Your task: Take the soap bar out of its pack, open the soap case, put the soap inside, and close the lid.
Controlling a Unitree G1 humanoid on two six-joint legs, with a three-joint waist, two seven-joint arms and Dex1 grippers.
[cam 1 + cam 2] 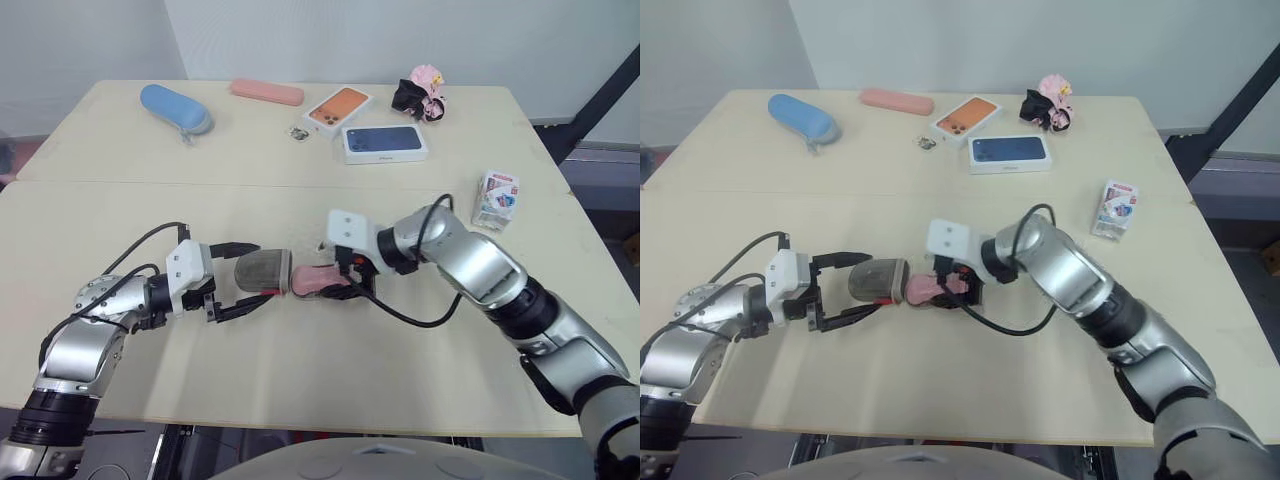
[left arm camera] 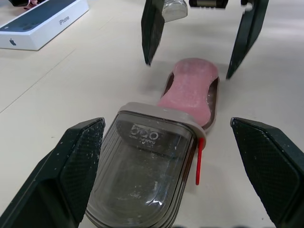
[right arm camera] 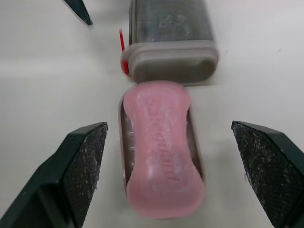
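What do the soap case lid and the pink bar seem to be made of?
Soap case lid: likely hard plastic, smoky translucent and glossy, with moulded ridges. Pink bar: solid soap, matte and waxy, with lettering pressed into its top.

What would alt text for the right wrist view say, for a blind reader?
A pink soap bar lies in the shallow bottom half of the open soap case on a pale table, the grey lid lying just beyond it. The right gripper's two black fingers stand wide apart, one either side of the soap, touching nothing.
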